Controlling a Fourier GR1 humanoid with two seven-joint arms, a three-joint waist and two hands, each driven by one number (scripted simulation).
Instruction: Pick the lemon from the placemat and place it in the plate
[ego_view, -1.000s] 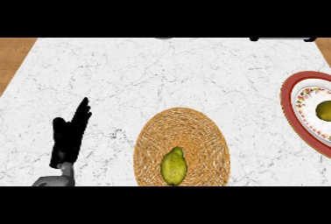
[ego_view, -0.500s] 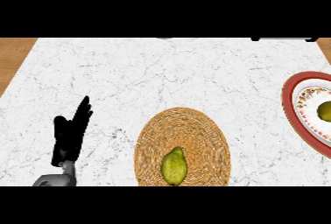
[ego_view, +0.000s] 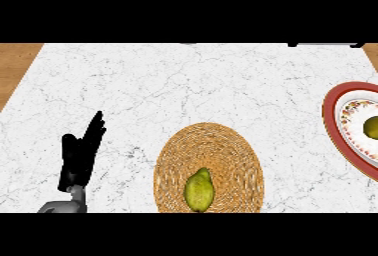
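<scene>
A yellow-green lemon lies on the near part of a round woven placemat at the counter's lower middle. At the right edge stands a red-rimmed plate with a flowered inner band, partly cut off; a small yellow-green fruit lies in it. My left hand rests open at the lower left, fingers straight and pointing up, well left of the placemat. My right hand does not show.
The white marbled counter spreads between the placemat and the plate. Wooden floor strips show at the far left and top right corners. Dark shapes sit along the far edge.
</scene>
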